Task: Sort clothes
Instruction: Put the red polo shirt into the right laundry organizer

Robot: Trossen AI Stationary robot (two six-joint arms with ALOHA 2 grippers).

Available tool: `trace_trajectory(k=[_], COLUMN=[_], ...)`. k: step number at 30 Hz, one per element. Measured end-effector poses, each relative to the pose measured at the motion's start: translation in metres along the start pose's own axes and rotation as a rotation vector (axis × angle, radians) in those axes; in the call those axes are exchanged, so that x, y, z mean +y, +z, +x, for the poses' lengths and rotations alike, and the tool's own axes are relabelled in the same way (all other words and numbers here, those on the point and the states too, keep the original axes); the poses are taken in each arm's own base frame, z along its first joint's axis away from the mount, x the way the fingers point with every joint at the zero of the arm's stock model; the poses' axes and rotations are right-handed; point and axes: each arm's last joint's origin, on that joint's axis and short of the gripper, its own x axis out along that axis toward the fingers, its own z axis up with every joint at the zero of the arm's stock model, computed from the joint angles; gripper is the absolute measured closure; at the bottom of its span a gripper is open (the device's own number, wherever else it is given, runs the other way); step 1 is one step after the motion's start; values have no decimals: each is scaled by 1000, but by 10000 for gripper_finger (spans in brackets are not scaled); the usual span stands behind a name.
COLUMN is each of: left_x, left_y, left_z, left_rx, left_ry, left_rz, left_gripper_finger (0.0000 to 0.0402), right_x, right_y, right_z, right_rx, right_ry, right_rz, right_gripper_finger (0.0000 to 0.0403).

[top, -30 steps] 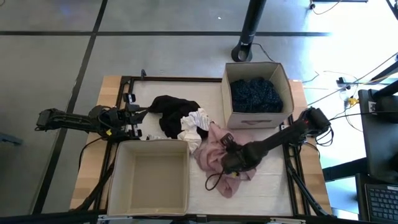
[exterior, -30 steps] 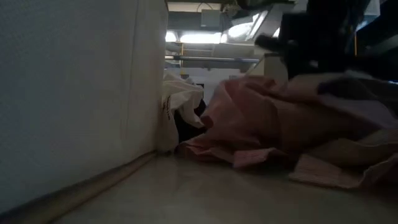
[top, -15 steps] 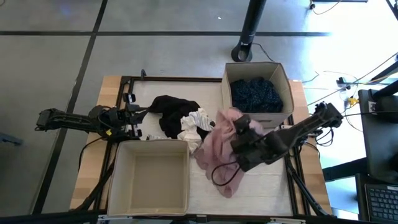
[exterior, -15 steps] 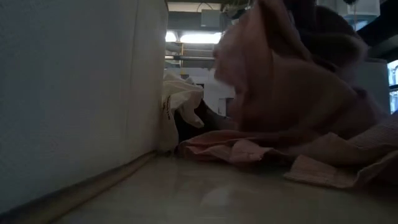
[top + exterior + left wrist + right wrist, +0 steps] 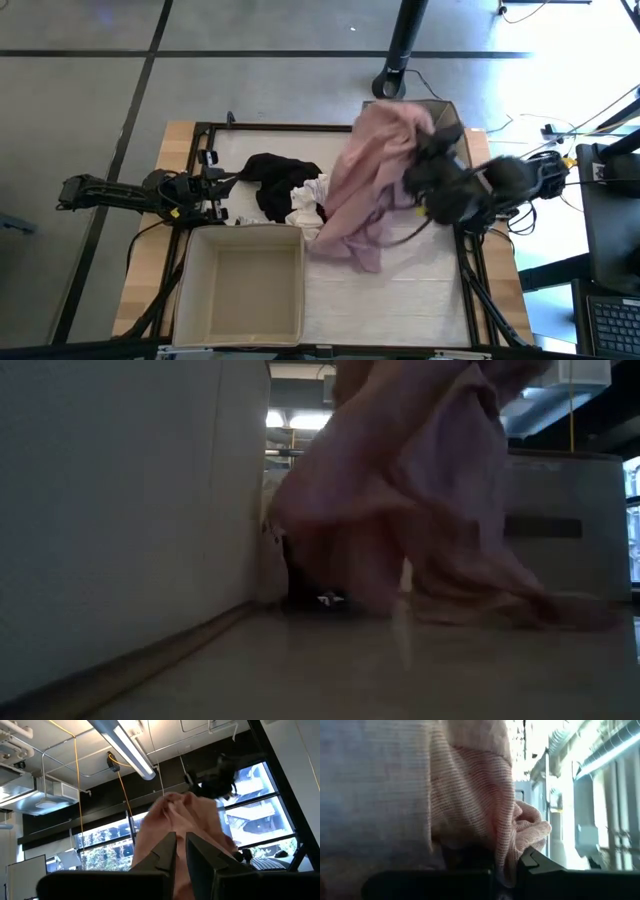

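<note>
My right gripper (image 5: 425, 160) is shut on the dusty pink garment (image 5: 365, 180), raised high over the table's right half, in front of the far beige box (image 5: 460, 135). The garment also fills the right wrist view (image 5: 470, 795) and hangs in the low view (image 5: 420, 490). A black garment (image 5: 275, 180) and a small white and striped piece (image 5: 312, 200) lie in a heap at the table's middle. A navy dotted piece lies in the far box, mostly hidden by the pink garment. My left gripper (image 5: 222, 190) waits at the table's left, its fingers nearly together (image 5: 180, 855), touching nothing. My right gripper pinches a bunched fold of the pink garment (image 5: 502, 855) between its two fingers, several layers thick. The garment hangs slack below the fingers, and its lower end (image 5: 360, 255) trails on the table (image 5: 560, 610).
A second beige fabric box (image 5: 240, 290) stands open at the near left; its wall fills the left of the low view (image 5: 120, 510). Black frame rails (image 5: 470, 270) run along the table's edges. A dark stand's base (image 5: 392, 82) sits on the floor beyond the table.
My right gripper has risen from the table and gone toward the far edge and the far box, carrying the pink garment. The garment has been drawn up from a flat heap into a hanging drape; its lower end stays on the table.
</note>
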Motion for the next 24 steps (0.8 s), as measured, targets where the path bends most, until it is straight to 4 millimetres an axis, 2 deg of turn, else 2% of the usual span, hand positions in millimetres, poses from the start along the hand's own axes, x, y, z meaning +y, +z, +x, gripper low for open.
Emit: trace_trajectory(k=[7,15,20,24], left_x=[0,0,0,0], left_y=[0,0,1,1], left_z=[0,0,0,0], left_rx=[0,0,-8,-8], left_ry=[0,0,4,4], left_rz=[0,8,11,11], left_gripper_finger=[370,370,370,370], right_x=[-61,-113,-143,-160], right_y=[-40,-87,-103,-109], right_z=[11,20,22,27], right_rx=[151,352,285,267], right_ry=[-88,-147,-209,-285], right_rz=[43,90,225,213], right_gripper_finger=[385,386,386,386])
